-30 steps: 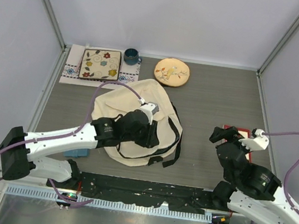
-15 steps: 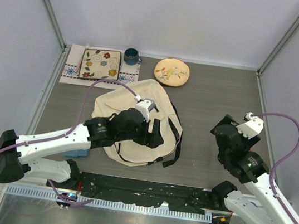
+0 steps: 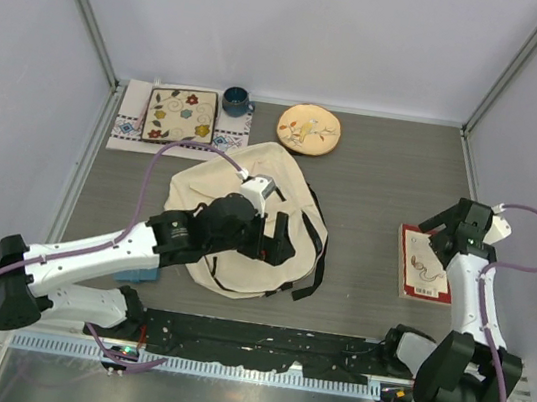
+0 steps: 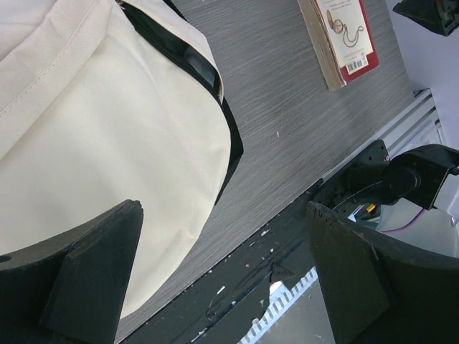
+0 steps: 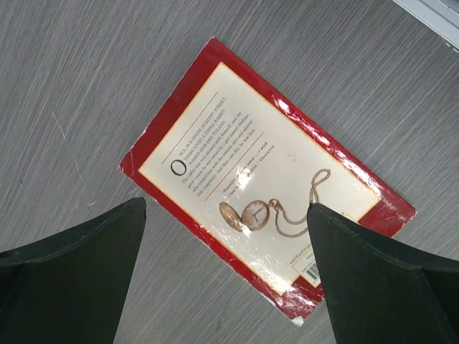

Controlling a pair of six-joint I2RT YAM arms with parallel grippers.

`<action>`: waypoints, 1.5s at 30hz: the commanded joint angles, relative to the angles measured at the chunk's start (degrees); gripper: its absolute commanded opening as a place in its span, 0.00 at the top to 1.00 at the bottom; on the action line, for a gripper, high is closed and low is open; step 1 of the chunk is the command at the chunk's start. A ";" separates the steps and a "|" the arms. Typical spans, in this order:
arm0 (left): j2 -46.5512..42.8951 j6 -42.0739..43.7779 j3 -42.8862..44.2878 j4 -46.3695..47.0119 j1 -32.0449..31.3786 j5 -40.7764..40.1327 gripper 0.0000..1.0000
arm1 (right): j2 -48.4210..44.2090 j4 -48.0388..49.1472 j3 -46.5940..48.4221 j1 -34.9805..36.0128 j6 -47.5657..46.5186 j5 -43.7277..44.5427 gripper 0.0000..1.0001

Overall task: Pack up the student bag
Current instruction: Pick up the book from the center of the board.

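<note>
The student bag [image 3: 232, 211], cream with black straps, lies flat in the middle of the table and fills the upper left of the left wrist view [image 4: 107, 107]. My left gripper [image 3: 276, 238] hovers over the bag's near right side, open and holding nothing [image 4: 226, 236]. A red-edged book [image 3: 426, 265] lies back cover up on the table to the right, apart from the bag [image 4: 343, 36]. My right gripper [image 3: 446, 228] hangs just above the book's far end, open, with the cover showing between its fingers [image 5: 226, 206].
Along the far edge stand a square floral plate [image 3: 178, 115] on a cloth, a blue mug [image 3: 235, 102] and a round yellowish plate [image 3: 309, 128]. A teal object [image 3: 139, 273] lies under the left arm. A black rail [image 3: 258, 341] runs along the near edge.
Both grippers have opened wider. The right arm has swung to the far right, leaving the book partly in view on the table. The left gripper stays over the bag.
</note>
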 commanded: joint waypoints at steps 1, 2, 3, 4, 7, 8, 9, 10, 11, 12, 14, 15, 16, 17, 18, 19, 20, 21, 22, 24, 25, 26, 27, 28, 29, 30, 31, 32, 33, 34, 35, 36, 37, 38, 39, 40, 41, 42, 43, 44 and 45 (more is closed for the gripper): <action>-1.20 1.04 1.24 1.26 -0.20 -1.28 0.00 | 2.61 5.51 -0.31 -1.74 1.05 0.47 0.00; -0.94 1.04 1.24 1.52 -0.20 -1.28 0.00 | 3.23 6.21 -0.66 -1.91 1.14 1.35 0.00; -0.42 1.04 1.33 1.70 -0.20 -0.76 0.00 | 4.02 7.52 -1.45 -2.09 1.31 2.23 0.00; -0.24 1.04 1.33 1.96 -0.20 -0.41 0.00 | 5.42 7.88 -1.72 -2.18 1.84 3.20 0.00; 0.38 1.04 1.59 2.49 -0.20 0.30 0.00 | 6.31 10.08 -3.39 -2.27 3.95 4.70 0.00; 0.38 1.04 1.68 2.67 -0.20 0.30 0.00 | 5.53 10.78 -3.82 -2.27 4.47 5.05 0.00; 0.55 1.04 1.77 2.58 -0.20 0.39 0.00 | 5.17 12.87 -5.13 -2.27 4.74 5.84 0.00; 0.56 1.12 1.77 2.49 -0.20 0.39 0.01 | 4.82 14.20 -5.84 -2.27 4.66 8.02 0.00; 0.64 0.95 1.77 2.58 -0.20 0.21 0.00 | 4.90 15.35 -6.37 -2.35 4.39 9.00 0.00; 0.56 0.95 1.68 2.76 -0.20 0.30 0.00 | 5.51 15.97 -6.03 -2.44 3.78 9.62 0.00; 0.73 0.86 1.68 2.93 -0.20 0.30 0.00 | 7.10 16.06 -4.72 -2.44 2.64 11.64 0.00; 0.73 0.86 1.68 2.93 -0.20 0.30 0.00 | 8.76 16.58 -4.36 -2.44 2.20 12.25 0.00; 0.99 0.86 1.77 3.11 -0.20 0.30 0.00 | 9.47 16.67 -3.92 -2.53 2.11 13.04 0.00; 1.17 0.86 1.94 3.02 -0.20 0.39 0.00 | 9.82 16.76 -3.40 -2.70 2.02 14.09 0.00; 1.34 0.86 2.03 2.93 -0.20 0.39 0.01 | 10.52 17.81 -3.30 -2.70 2.02 14.54 0.00; 1.52 0.86 2.21 2.93 -0.20 0.48 0.00 | 10.79 18.43 -3.39 -2.70 2.02 14.81 0.00; 1.61 0.86 2.38 2.93 -0.20 0.48 0.00 | 11.06 20.00 -3.91 -2.70 2.19 15.16 0.00; 1.78 0.86 2.47 2.85 -0.20 0.48 0.00 | 12.02 20.45 -4.00 -2.79 2.02 15.07 0.00; 1.87 0.86 2.82 2.76 -0.20 0.48 0.00 | 12.72 20.45 -3.83 -2.88 1.93 15.42 0.00; 2.31 1.30 3.09 2.84 -0.20 0.91 0.00 | 13.69 20.98 -3.57 -3.14 2.11 14.55 0.00; 2.49 1.30 3.26 2.93 -0.20 1.00 0.00 | 14.65 21.76 -3.74 -3.14 1.93 13.59 0.00; 3.01 1.39 3.44 3.11 -0.20 1.18 0.00 | 15.10 22.90 -4.00 -3.14 1.67 12.97 0.00; 3.36 1.39 3.61 3.11 -0.20 1.35 0.00 | 15.71 23.09 -3.92 -3.23 1.32 12.96 0.00; 3.80 1.39 4.05 3.11 -0.20 1.44 0.00 | 16.67 23.18 -4.00 -3.23 0.97 13.22 0.00; 4.16 1.39 4.31 3.11 -0.20 1.53 0.00 | 17.21 23.27 -4.27 -3.41 0.88 13.31 0.00; 4.33 1.30 4.40 3.02 -0.11 1.71 0.00 | 17.56 23.53 -4.36 -3.84 0.70 12.27 0.00; 4.51 1.30 4.49 3.37 -0.20 1.71 0.00 | 18.08 23.62 -4.62 -3.93 0.70 11.22 0.00; 4.68 1.21 4.58 3.55 -0.20 1.71 0.00 | 18.18 23.53 -4.62 -4.02 0.70 10.07 0.00; 5.21 1.30 4.75 3.55 -0.20 1.71 0.00 | 18.18 23.44 -4.71 -3.94 1.05 8.15 0.00; 5.39 1.47 5.19 3.46 -0.20 1.62 0.00 | 18.18 23.53 -4.88 -3.93 1.23 7.08 0.00; 5.82 1.56 5.46 3.46 -0.20 1.71 0.01 | 18.18 23.36 -5.15 -3.93 1.31 5.94 0.00; 6.35 2.00 5.81 3.46 -0.20 1.71 0.00 | 18.18 23.01 -5.32 -3.93 1.49 4.80 0.00; 6.79 2.26 6.33 3.46 -0.20 1.71 0.00 | 18.18 22.57 -5.41 -3.93 1.84 1.40 0.00; 7.14 2.35 6.60 3.63 -0.20 1.62 0.00 | 18.26 21.43 -5.59 -4.02 2.10 -0.29 0.00; 7.58 2.61 7.04 3.90 -0.20 1.53 0.00 | 18.09 21.07 -5.76 -3.94 2.28 -2.31 0.00; 8.81 3.05 7.91 4.33 -0.20 1.53 0.00 | 17.83 21.07 -6.29 -3.93 2.54 -5.98 0.00; 9.51 3.23 8.53 4.60 -0.20 1.53 0.00 | 17.30 21.42 -7.60 -3.93 2.55 -7.67 0.00; 10.39 3.41 9.75 4.86 -0.20 1.53 0.00 | 16.08 21.42 -8.30 -3.93 2.72 -8.47 0.00; 12.05 3.58 10.38 5.74 -0.20 1.53 0.00 | 15.20 21.42 -9.09 -3.93 2.81 -9.44 0.00; 13.11 3.58 11.08 6.18 -0.20 1.53 0.00 | 14.41 21.68 -10.84 -3.93 3.07 -11.36 0.00; 14.08 3.58 12.74 6.45 -0.20 1.62 0.00 | 12.31 21.77 -11.82 -3.93 2.99 -12.17 0.00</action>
